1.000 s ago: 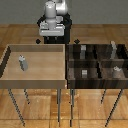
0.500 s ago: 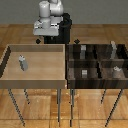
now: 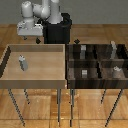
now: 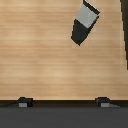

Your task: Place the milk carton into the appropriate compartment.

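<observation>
You see a small pale grey-white gabled milk carton [image 3: 22,62] [image 4: 84,22], its shaded side near black, in a light tan wooden tray [image 3: 10,80]. The divided compartment box [image 3: 95,64] is dark brown. The jointed robot arm [image 3: 37,11] is white, on a black base.

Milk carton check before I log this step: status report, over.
Pincer empty, high over tray's back edge, jaws open. Milk carton upright in light tray, ungrasped. Nothing between them.
</observation>
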Tool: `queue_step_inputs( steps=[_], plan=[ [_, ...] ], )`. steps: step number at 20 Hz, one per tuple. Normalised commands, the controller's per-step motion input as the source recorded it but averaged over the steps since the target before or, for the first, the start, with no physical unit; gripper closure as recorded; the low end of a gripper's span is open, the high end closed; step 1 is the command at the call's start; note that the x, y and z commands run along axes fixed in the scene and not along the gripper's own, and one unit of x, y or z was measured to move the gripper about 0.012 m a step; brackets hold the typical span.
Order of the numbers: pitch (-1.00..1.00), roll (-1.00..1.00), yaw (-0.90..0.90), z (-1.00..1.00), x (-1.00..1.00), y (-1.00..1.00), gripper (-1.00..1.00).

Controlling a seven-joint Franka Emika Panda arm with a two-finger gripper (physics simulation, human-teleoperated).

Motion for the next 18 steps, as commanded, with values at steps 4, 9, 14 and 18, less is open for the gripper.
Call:
queue_step_inputs(
  steps=[4,9,14,18],
  plan=[
    [0.00,0.00,0.00,0.00,0.75,0.00,-1.00],
    [0.00,0.00,0.00,0.00,1.00,0.00,-1.00],
    [0.00,0.00,-0.15,0.00,0.40,0.00,-1.00],
    [0.00,0.00,-0.91,0.00,0.00,0.00,-1.00]
  ],
)
